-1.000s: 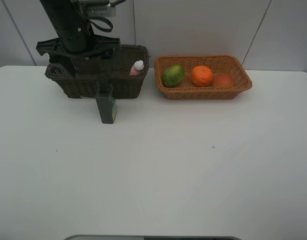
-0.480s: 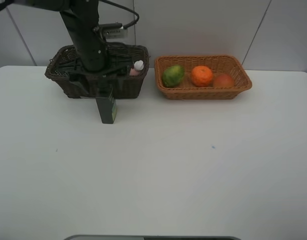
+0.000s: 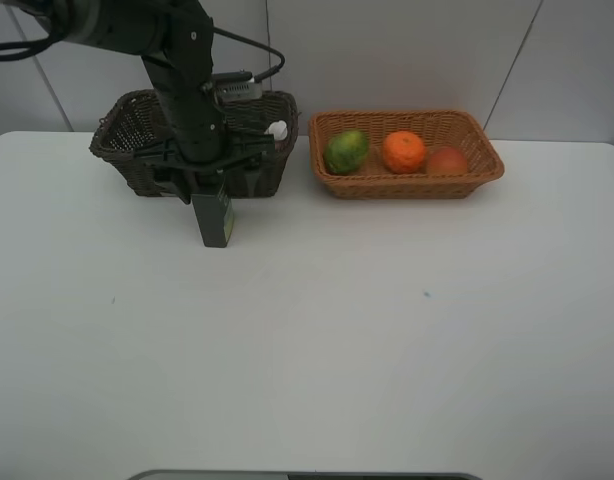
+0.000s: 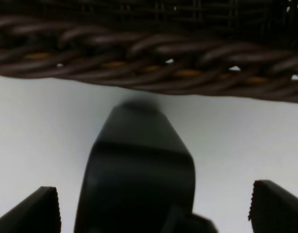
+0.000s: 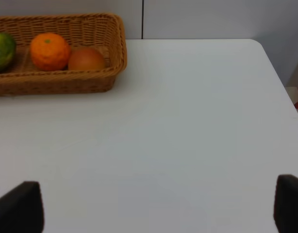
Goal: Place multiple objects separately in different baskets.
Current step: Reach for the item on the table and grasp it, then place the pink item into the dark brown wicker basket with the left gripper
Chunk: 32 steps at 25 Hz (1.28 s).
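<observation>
On the white surface (image 3: 387, 340), the dark basket (image 3: 122, 150) at eleven o'clock shows only the pink bottle (image 3: 277, 130); the tan basket (image 3: 487, 165) at one o'clock carries the green fruit (image 3: 346, 151), orange (image 3: 404, 151) and peach (image 3: 448, 161), so fruit looks done. My left pincer (image 4: 154, 206), spread, straddles the pump bottle (image 3: 214, 215) standing before the dark basket, not yet in. My right pincer (image 5: 158, 206) is spread and empty.

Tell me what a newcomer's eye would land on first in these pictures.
First, the black left arm reaching down over the dark green pump bottle, which stands on the white table just in front of the dark brown wicker basket; the left gripper straddles the bottle's top, jaws open. Next, the bright fruit in the orange-tan basket at the back right: green fruit, orange and peach-like fruit.
</observation>
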{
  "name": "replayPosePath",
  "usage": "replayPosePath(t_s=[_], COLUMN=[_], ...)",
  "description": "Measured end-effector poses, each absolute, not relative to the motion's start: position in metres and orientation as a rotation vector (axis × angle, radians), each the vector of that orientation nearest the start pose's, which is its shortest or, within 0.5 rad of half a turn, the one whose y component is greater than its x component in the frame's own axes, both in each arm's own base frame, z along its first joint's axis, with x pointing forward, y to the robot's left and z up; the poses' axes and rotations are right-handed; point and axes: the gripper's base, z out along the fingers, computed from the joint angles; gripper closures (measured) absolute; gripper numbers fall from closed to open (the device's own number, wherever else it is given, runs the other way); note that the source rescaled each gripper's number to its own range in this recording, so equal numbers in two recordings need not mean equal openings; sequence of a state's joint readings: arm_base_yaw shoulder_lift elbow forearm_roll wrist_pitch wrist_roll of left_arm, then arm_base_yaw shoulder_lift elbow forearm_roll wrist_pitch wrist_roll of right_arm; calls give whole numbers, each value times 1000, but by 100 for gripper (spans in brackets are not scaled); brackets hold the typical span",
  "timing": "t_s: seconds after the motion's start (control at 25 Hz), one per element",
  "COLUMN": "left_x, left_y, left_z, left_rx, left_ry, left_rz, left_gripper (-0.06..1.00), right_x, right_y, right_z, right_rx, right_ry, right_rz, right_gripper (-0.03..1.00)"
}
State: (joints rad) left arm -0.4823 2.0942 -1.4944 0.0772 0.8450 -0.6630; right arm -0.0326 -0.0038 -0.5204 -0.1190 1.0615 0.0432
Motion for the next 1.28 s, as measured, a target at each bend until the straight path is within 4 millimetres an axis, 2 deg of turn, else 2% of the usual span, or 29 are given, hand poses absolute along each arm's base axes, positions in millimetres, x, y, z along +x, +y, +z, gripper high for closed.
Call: replayPosePath(t_s=[0.12,0.24,0.32,0.44,0.48,1.0,1.08,1.28], left_x=[378,378,378,377,377,376,374,369], left_y=[-192,-192,-192,-192,-192,-191,-190,-188], left_z=[151,149,149,148,148,151,157,188], left_rx=[-203,-205,-205,-207,-207,-213,-216,-217], left_ry=[2929,2935,2936,2941,2941,2948,2948,2900], left_rz=[-86,-82,-81,-76,-76,-76,-78,-119], left_gripper=[-2,8,20,49,52,51,51,51], right_x=[-9,-9,-9,-9,-9,-9,-9,-9], right_y=[-9,-9,-9,-9,-9,-9,-9,-9], right_z=[283,283,283,283,283,283,283,283], right_rx=[84,84,84,84,84,84,84,84], right_ry=[2016,2016,2016,2016,2016,2016,2016,2016], right_rz=[-135,-135,-135,-135,-135,-135,-135,-135], right_gripper=[-3,-3,-3,-3,-3,-3,-3,-3])
